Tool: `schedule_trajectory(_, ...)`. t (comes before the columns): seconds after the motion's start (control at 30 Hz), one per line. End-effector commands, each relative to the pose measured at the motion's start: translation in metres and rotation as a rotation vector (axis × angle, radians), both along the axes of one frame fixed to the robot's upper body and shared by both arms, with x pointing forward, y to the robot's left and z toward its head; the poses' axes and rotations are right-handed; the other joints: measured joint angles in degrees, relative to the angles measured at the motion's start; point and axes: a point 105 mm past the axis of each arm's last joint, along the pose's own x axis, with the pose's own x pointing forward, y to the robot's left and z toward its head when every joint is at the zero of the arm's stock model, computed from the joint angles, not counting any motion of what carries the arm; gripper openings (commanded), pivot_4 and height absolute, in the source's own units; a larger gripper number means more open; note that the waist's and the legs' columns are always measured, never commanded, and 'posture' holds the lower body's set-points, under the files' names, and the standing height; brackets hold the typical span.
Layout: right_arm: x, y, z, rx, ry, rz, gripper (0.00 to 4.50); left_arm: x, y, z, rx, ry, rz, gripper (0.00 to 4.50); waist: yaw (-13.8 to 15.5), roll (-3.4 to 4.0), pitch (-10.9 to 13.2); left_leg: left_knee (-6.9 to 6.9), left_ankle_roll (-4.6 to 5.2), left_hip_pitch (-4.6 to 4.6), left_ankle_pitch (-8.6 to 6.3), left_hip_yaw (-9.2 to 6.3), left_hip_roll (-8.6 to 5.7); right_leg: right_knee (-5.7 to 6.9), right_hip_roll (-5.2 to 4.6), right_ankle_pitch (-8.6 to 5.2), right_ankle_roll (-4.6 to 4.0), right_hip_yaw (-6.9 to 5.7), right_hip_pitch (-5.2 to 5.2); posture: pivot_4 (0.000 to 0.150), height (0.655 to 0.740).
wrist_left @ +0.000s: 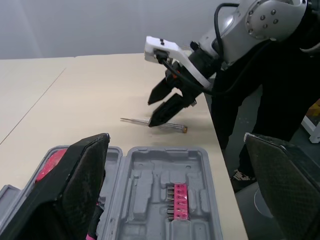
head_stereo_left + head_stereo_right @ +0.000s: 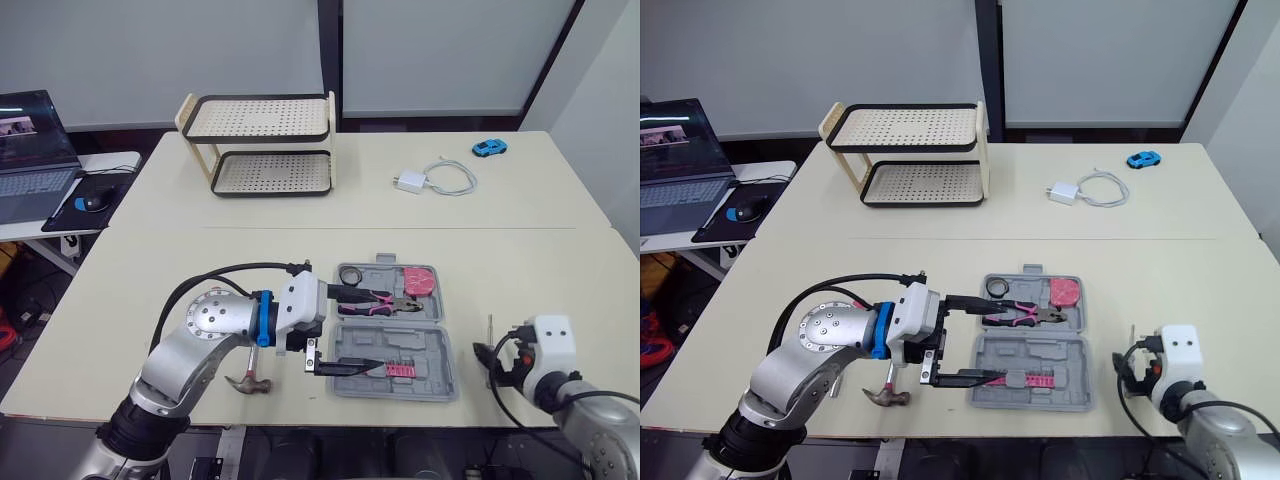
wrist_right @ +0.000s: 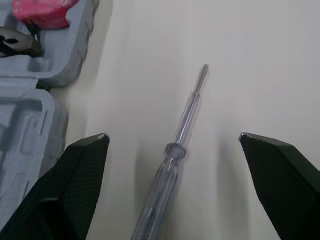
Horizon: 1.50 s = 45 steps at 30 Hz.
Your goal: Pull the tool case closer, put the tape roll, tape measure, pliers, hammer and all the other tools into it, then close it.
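Head views:
- The tool case (image 2: 420, 345) lies open near the front edge of the table (image 2: 200, 260).
- Far half of the case holds the tape roll (image 2: 349, 273), pliers (image 2: 385, 302) and pink tape measure (image 2: 418, 281). Near half holds a pink row of bits (image 2: 400, 370).
- Not packed: the hammer (image 2: 248, 383), on the table left of the case under the left arm, and the screwdriver (image 2: 489, 335), just right of the case.
- The lid is not closed. Judged a bit over half done.
- Left gripper (image 2: 368, 330) hangs over the case, spread wide and empty.
- Right gripper (image 2: 490, 362) is at the screwdriver's near end.

Left wrist view:
- The arm's own fingers (image 1: 75, 195) stand far apart, with the case between them.
- Beyond the case, the right gripper is just above the screwdriver and parted.

Right wrist view:
- The fingers (image 3: 75, 180) are wide apart, straddling the handle without touching it.
- The screwdriver's long axis runs roughly parallel to the case's right side. The tip points away from the robot and the handle toward it.
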Motion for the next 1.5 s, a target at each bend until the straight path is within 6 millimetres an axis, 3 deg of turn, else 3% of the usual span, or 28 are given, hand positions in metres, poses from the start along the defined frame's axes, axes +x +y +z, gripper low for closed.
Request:
schedule_trajectory(0.03, 0.001, 0.005, 0.030, -0.028, -0.049, 0.146, 4.48, -0.006, -0.004, 0.008, -0.029, -0.030, -0.040, 4.50, 0.01, -0.01, 0.00, -0.01, 0.00, 0.00, 0.00, -0.01, 0.00, -0.01, 0.00, 0.00, 0.00, -0.02, 0.02, 0.150, 0.7400)
schedule_trajectory(0.17, -0.013, 0.012, 0.044, -0.193, 0.006, 0.502, 4.48, -0.009, -0.004, 0.010, -0.034, -0.037, -0.063, 4.50, 0.07, -0.04, 0.02, 0.00, 0.02, -0.02, -0.01, 0.05, -0.01, -0.06, -0.01, 0.00, 0.01, -0.04, 0.06, 0.150, 0.7400)
schedule_trajectory(0.3, -0.020, 0.004, 0.051, -0.456, 0.043, 0.884, 4.48, -0.013, -0.007, 0.007, -0.041, -0.033, -0.070, 4.50, 0.10, -0.15, 0.06, 0.06, 0.05, 0.01, -0.02, 0.10, -0.02, -0.13, -0.03, -0.01, 0.02, -0.09, 0.18, 0.150, 0.7400)
schedule_trajectory(0.6, -0.006, -0.016, 0.036, -1.087, 0.007, 1.523, 4.48, -0.016, -0.009, 0.002, -0.041, -0.027, -0.064, 4.50, -0.17, -0.19, 0.07, 0.07, -0.02, 0.04, 0.01, 0.12, 0.06, -0.11, -0.01, -0.01, 0.02, -0.09, 0.17, 0.150, 0.7400)
schedule_trajectory(0.77, 0.001, -0.003, 0.020, -1.161, -0.100, 1.674, 4.48, -0.017, -0.008, -0.001, -0.031, -0.028, -0.056, 4.50, -0.09, -0.21, 0.08, 0.04, -0.22, 0.00, 0.13, 0.11, 0.08, -0.15, 0.00, -0.01, 0.01, -0.10, 0.15, 0.150, 0.7400)
schedule_trajectory(1.1, 0.006, 0.012, 0.004, -1.206, -0.112, 1.793, 4.48, -0.018, -0.006, -0.005, -0.019, -0.025, -0.048, 4.50, -0.06, -0.19, 0.07, 0.05, -0.23, 0.02, 0.13, 0.12, 0.08, -0.13, 0.00, -0.01, 0.01, -0.07, 0.14, 0.150, 0.7400)
schedule_trajectory(1.4, 0.011, 0.000, -0.006, -1.246, 0.035, 1.804, 4.48, -0.016, -0.006, -0.001, -0.013, -0.027, -0.036, 4.50, 0.00, -0.18, 0.07, 0.05, -0.23, 0.01, 0.13, 0.12, 0.06, -0.13, -0.01, -0.01, 0.01, -0.06, 0.13, 0.150, 0.7400)
schedule_trajectory(1.5, 0.012, 0.001, -0.009, -1.241, 0.045, 1.810, 3.83, -0.017, -0.007, 0.000, -0.015, -0.025, -0.033, 4.50, -0.04, -0.18, 0.07, 0.06, -0.23, 0.01, 0.13, 0.14, 0.06, -0.13, -0.01, -0.01, 0.01, -0.04, 0.13, 0.150, 0.7400)
